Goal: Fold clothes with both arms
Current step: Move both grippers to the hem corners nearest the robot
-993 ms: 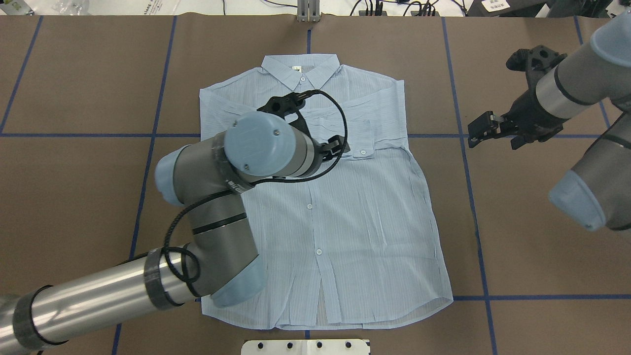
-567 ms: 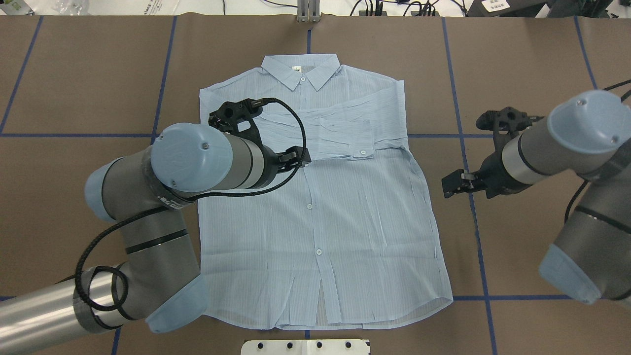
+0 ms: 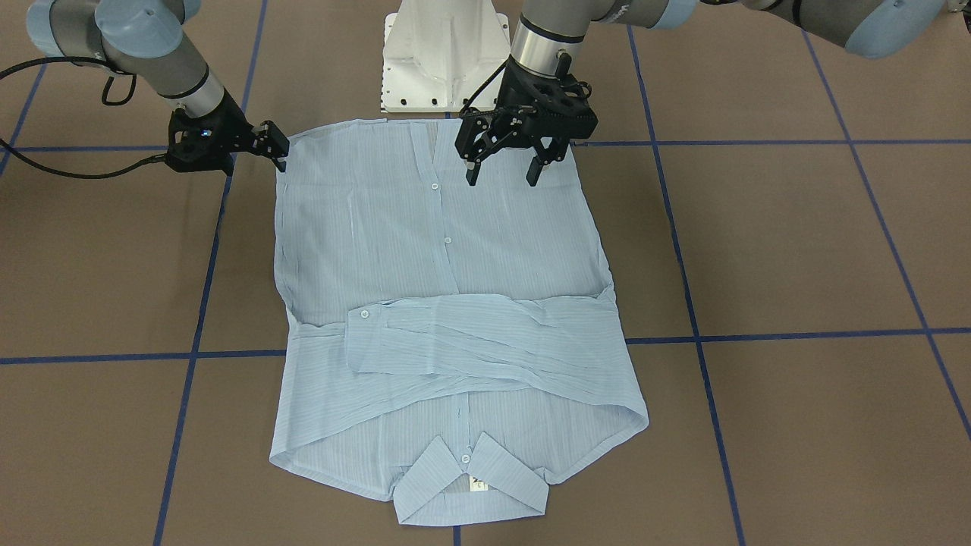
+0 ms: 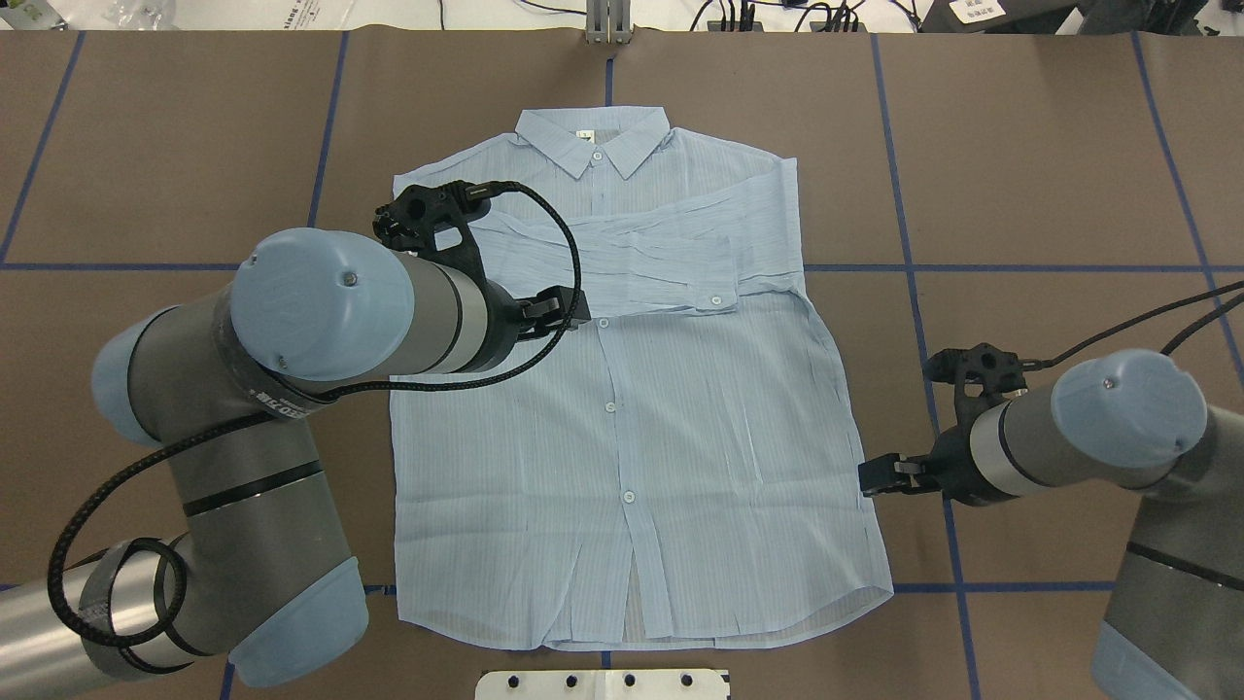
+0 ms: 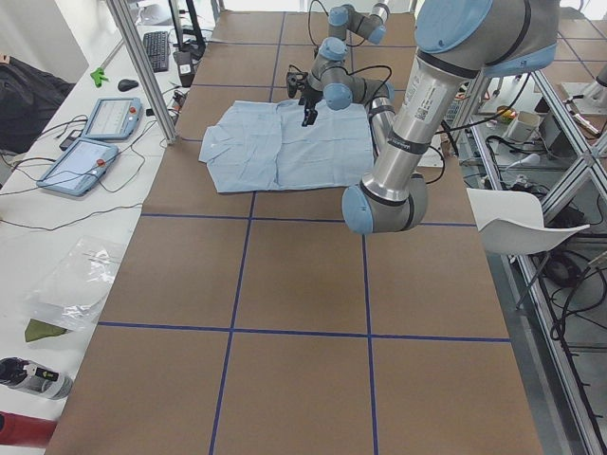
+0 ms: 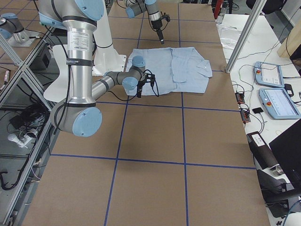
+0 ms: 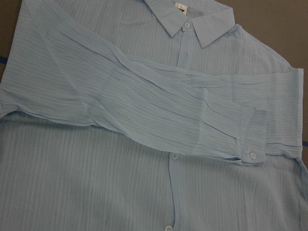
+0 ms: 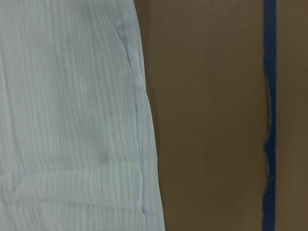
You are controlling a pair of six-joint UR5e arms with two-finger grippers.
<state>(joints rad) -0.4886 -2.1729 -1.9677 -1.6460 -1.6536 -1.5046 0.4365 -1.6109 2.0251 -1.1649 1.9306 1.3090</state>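
The light-blue striped shirt [image 4: 680,437] lies flat, front up, collar away from me, with both sleeves folded across the chest [image 3: 470,341]. It also shows in the left wrist view [image 7: 144,120] and the right wrist view [image 8: 72,120]. My left gripper [image 3: 502,176] is open and empty. It hangs well above the shirt's left front [image 4: 564,309]. My right gripper [image 4: 870,478] is open and empty, low at the shirt's right side edge near the hem corner [image 3: 279,150].
The brown table cover [image 4: 1050,146] carries blue tape lines. My white pedestal base [image 3: 444,53] stands just behind the hem. A metal post [image 4: 607,24] is at the far edge. Tablets [image 5: 104,118] lie on the operators' bench.
My left gripper has drawn back left and toward me, off the folded sleeve cuff. My right arm has swung toward me and in to the shirt's right edge. The shirt has not moved.
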